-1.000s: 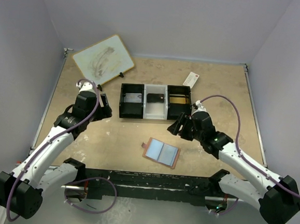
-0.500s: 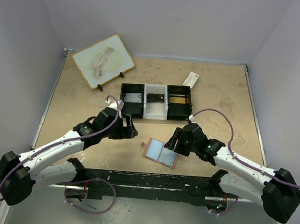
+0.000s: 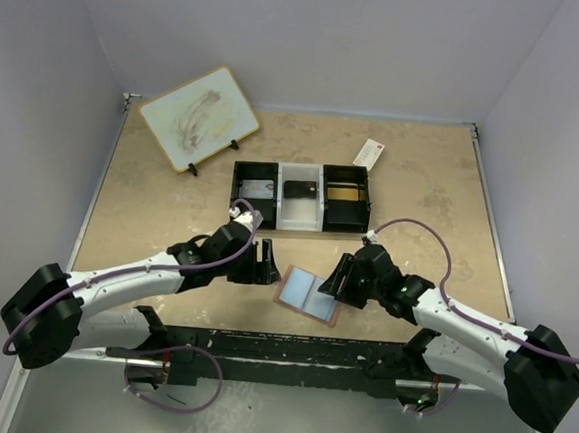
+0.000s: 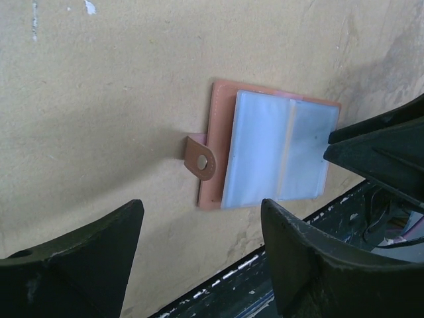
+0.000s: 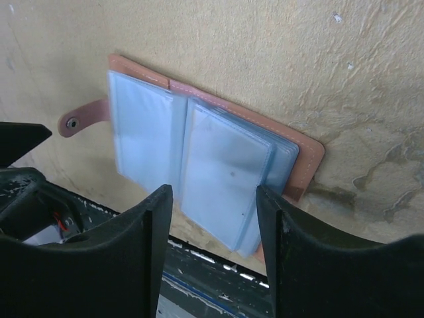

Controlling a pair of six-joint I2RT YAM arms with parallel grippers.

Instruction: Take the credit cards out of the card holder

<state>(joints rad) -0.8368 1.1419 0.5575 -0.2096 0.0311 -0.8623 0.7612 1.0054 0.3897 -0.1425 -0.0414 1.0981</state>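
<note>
Three thin plastic credit cards, a silvery grey card (image 3: 258, 190), a dark card (image 3: 301, 189) and a gold card, lie in the black-and-white three-compartment tray (image 3: 233, 194). The salmon-tan leather bifold card holder (image 3: 308, 295) lies open between the left gripper (image 3: 266, 264) and the right gripper (image 3: 333, 278). Both grippers are spread and empty. The pockets appear vacant.

site: lab test cell | cues: blank enclosure walls (image 3: 333, 39), tan table (image 3: 431, 198), robot arms (image 3: 124, 282)

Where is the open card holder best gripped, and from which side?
Probably its snap strap: the card holder lies open and flat, and only that tab juts past the cover, on the robot's left. Come in from that side.
</note>
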